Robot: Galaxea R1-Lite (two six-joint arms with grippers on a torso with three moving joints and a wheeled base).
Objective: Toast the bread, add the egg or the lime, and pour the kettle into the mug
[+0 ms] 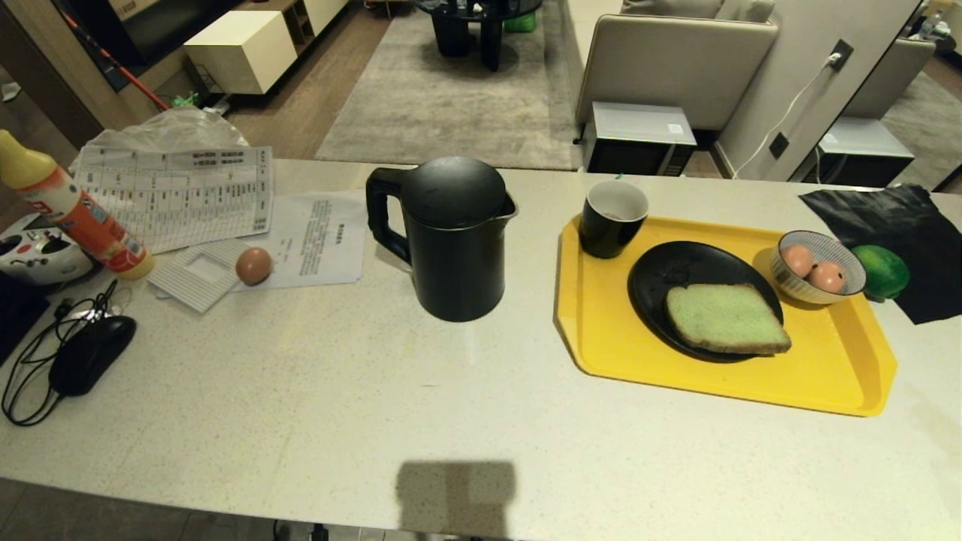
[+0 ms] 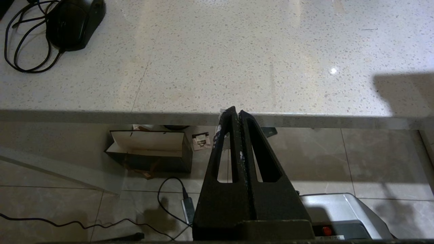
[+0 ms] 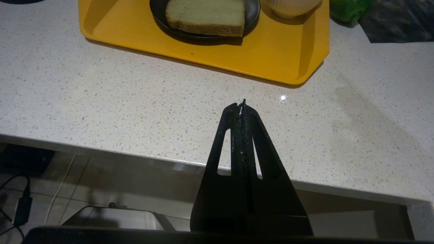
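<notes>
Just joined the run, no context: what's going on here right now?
Nothing is being handled. The left gripper and right gripper are both shut, empty, parked at the counter's near edge. The bread lies on a black plate on the yellow tray, next to the mug. The kettle stands left of the tray; the lime sits off its right edge.

Head high; wrists at counter (image 1: 301, 391) edge
</notes>
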